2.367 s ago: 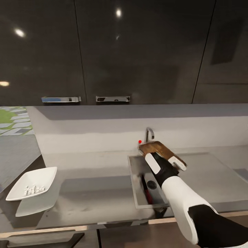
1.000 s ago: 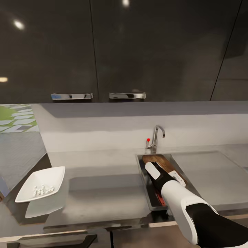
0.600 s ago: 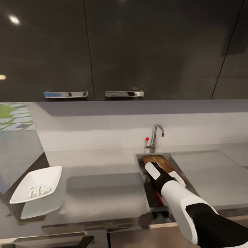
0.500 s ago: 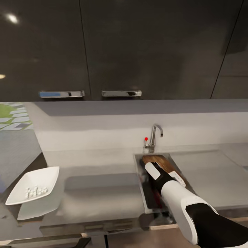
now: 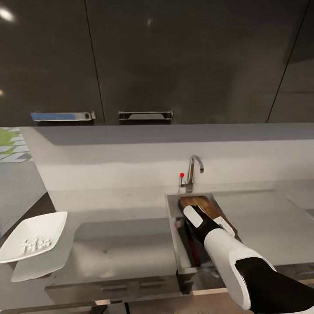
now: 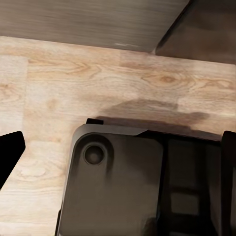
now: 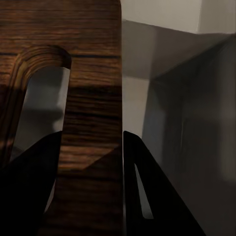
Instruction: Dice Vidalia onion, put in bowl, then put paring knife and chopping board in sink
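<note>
Right hand (image 5: 213, 218) clamped on chopping board (image 5: 205, 206), which sits tilted inside sink (image 5: 172, 226) over paring knife (image 5: 195, 253), diced onion (image 5: 32, 244) in bowl (image 5: 48, 222) on counter (image 5: 122, 235): final placing step, release presumably next; left hand open and empty.

Right claw (image 5: 208, 214) hides chopping board (image 5: 201, 204) near end; paring knife (image 5: 194, 252) mostly hidden in sink (image 5: 172, 231) shadow.
</note>
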Tool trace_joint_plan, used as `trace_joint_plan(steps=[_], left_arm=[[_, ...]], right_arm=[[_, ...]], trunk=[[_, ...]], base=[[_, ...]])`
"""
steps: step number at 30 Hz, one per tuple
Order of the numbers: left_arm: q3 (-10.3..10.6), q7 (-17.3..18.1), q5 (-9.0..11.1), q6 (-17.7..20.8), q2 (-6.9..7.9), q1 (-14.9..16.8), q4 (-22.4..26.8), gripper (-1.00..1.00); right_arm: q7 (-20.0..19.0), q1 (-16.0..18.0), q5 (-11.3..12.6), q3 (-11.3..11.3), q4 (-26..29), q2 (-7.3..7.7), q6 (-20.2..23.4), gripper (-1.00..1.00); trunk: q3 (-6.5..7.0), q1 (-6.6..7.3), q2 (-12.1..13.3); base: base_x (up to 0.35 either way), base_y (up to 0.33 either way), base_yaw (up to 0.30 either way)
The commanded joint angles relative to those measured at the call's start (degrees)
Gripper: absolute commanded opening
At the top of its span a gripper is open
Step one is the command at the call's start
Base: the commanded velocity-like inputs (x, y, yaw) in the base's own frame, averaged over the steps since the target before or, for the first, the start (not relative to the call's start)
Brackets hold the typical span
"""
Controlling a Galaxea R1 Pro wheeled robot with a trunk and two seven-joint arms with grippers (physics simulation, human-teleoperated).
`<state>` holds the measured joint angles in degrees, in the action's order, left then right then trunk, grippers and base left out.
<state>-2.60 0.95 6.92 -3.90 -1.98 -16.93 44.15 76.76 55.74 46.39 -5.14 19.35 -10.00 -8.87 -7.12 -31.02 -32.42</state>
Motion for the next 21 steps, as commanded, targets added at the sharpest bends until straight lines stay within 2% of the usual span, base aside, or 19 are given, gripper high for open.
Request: trace_joint_plan(steps=[1,7,21], left_arm=[[-0.11,0.1,0.55,-0.05,-0.04,-0.04,0.04,1.0],[-0.12,0.1,0.55,-0.05,-0.04,-0.03,-0.03,1.0],[-0.11,0.1,0.55,-0.05,-0.04,-0.03,0.02,1.0]], right_arm=[[-0.06,0.07,0.34,-0.4,-0.06,0.0,-0.61,-1.0],[-4.44,0.07,0.29,-0.41,-2.96,0.0,-1.96,-1.0],[-5.19,0.07,0.2,-0.48,-3.42,0.0,-2.63,-1.0]], trunk=[[-0.19,-0.02,-0.1],[-0.74,-0.02,-0.1],[-2.03,-0.02,-0.1]], base=[[0.0,0.0,0.0],[0.0,0.0,0.0],[0.0,0.0,0.0]])
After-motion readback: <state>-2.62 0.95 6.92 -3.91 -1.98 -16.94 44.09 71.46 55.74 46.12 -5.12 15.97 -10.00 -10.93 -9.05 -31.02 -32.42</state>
